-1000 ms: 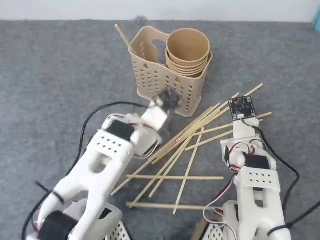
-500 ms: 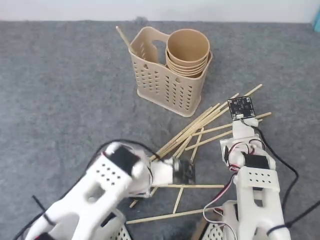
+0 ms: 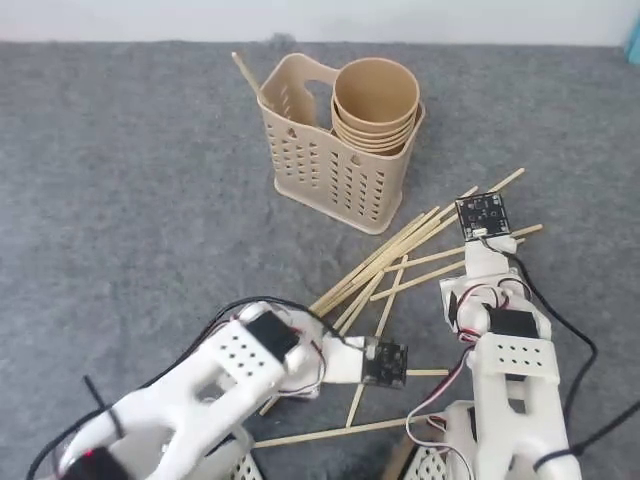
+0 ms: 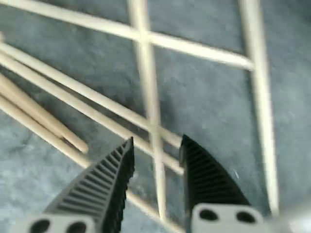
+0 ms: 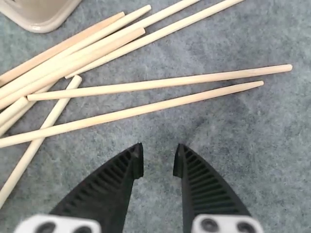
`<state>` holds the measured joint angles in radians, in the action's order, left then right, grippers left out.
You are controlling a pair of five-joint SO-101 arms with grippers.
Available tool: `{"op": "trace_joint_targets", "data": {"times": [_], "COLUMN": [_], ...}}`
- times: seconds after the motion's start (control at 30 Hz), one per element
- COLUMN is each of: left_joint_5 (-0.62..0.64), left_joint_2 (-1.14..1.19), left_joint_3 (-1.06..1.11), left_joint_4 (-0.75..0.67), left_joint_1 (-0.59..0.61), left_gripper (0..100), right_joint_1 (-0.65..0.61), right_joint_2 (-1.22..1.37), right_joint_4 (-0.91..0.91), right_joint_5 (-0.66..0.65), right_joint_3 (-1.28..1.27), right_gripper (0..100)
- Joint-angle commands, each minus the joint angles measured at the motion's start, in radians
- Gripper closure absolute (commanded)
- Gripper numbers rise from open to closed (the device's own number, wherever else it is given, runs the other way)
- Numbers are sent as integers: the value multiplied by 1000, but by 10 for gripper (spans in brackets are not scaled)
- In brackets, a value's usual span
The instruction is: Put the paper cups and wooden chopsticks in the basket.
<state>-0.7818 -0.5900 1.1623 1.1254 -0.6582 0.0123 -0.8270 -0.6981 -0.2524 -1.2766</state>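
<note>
A beige perforated basket (image 3: 335,165) stands at the back of the grey mat and holds a stack of paper cups (image 3: 375,98) and one wooden chopstick (image 3: 246,73). Several more chopsticks (image 3: 392,262) lie scattered in front of it. My left gripper (image 4: 156,145) is open low over this pile, its fingers straddling one chopstick (image 4: 148,92) that crosses others. The left arm (image 3: 245,365) reaches in from the near left. My right gripper (image 5: 158,154) hangs open over bare mat, just short of two near-parallel chopsticks (image 5: 160,97), with nothing between its fingers.
The right arm (image 3: 500,340) stands at the near right, beside the chopstick pile. Grey carpet (image 3: 120,180) stretches left of the basket. Cables (image 3: 560,320) trail from both arms near the front edge.
The left arm swung from beside the basket down to the near chopsticks and lowered its gripper over one. A few near chopsticks shifted. The right arm stayed still.
</note>
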Motion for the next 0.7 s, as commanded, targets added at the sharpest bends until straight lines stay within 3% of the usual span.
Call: {"op": "trace_joint_targets", "data": {"times": [0.0,0.33,0.67], "left_joint_5": [94,114,157], "left_joint_2": [109,169,155], "left_joint_3": [-8,-48,-54], "left_joint_4": [-153,-140,-140], "left_joint_1": [20,17,38], "left_gripper": [916,986,987], "right_joint_1": [-5,-4,-2], "right_joint_2": [2,2,2], "right_joint_4": [13,13,13], "right_joint_5": [-17,-20,-23], "right_joint_3": [5,5,5], "right_gripper": [876,876,876]}}
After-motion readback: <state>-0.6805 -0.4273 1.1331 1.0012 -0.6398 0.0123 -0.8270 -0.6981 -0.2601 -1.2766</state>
